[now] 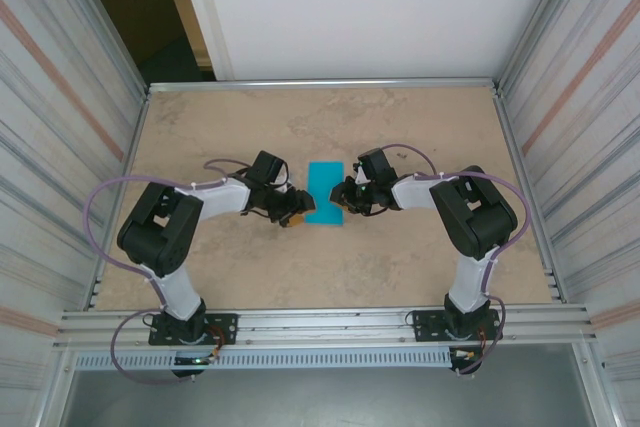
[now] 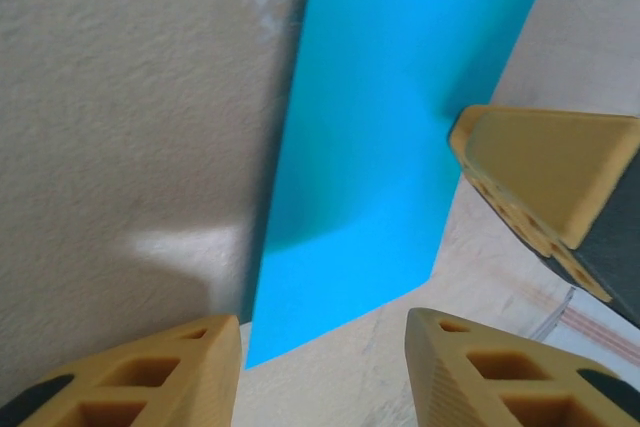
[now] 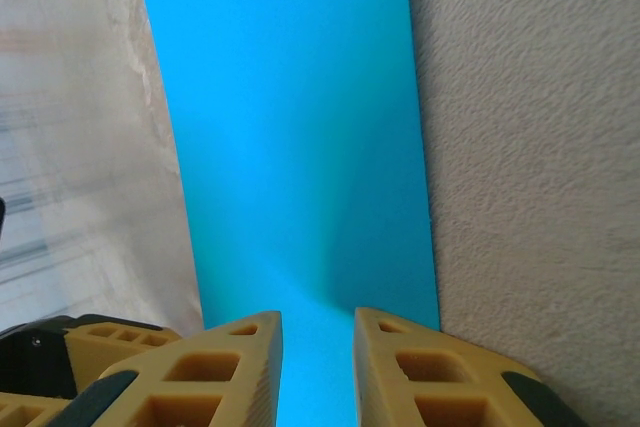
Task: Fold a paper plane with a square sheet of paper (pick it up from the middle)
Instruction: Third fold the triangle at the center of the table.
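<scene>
Nearest the arms, the left claw stands spread, pinching nothing. The near left corner of the square sheet of paper lies just ahead of the gap between its fingers. The sheet lies in the middle of the table as a narrow oblong running near to far. That shape suggests one fold is made and the corner folds for the nose come next. In the left wrist view its left edge throws a shadow, so it may be slightly raised.

A little farther, on the sheet's right edge, the right claw has its fingers drawn close with a slit between them and blue showing through. I cannot tell whether it presses the sheet down or merely stands over it.

The next move likely falls to the left claw: slip a finger under the thin corner, pinch it cleanly and turn it over toward the centre line. The right claw would have to keep the sheet from sliding. The far end of the sheet lies free.
</scene>
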`<control>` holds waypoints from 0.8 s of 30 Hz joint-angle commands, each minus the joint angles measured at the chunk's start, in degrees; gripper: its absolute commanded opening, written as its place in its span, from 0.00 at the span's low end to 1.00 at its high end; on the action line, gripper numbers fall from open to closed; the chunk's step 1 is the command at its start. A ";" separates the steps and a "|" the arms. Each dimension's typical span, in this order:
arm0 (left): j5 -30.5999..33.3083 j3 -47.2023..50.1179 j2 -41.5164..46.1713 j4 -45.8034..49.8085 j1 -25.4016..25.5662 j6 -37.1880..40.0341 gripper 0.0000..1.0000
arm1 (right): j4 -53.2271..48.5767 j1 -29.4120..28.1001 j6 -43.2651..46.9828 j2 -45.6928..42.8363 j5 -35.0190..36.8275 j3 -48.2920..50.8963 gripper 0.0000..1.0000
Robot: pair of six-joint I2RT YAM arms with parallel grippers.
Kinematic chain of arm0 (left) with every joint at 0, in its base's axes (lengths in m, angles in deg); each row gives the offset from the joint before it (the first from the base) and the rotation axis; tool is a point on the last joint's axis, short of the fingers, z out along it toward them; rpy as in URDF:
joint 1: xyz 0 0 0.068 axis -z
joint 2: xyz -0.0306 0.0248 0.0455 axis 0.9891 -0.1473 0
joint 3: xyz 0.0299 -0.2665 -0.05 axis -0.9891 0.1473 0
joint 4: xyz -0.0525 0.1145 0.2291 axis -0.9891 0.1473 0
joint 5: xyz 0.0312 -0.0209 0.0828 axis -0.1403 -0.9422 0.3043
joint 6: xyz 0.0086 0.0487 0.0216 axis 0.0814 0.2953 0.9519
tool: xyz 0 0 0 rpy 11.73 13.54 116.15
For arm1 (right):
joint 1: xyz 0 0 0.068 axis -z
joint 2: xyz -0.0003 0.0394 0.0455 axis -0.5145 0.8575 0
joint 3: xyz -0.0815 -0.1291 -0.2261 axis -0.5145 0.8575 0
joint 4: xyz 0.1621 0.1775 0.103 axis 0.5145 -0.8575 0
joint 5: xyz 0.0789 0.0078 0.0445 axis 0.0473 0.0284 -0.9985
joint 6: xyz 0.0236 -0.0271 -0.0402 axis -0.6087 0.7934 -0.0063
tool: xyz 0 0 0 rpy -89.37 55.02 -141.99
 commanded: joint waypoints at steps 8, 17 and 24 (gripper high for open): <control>-1.11 -2.13 -1.92 0.60 0.43 0.56 0.48 | -5.26 1.15 -0.89 3.04 1.75 0.75 0.26; 2.52 -2.76 -0.93 5.51 0.43 3.90 0.49 | -4.91 1.06 -1.05 3.60 2.05 0.71 0.26; -3.54 -3.89 -2.35 1.78 1.29 4.50 0.44 | -3.36 0.62 -1.77 4.22 1.47 1.16 0.26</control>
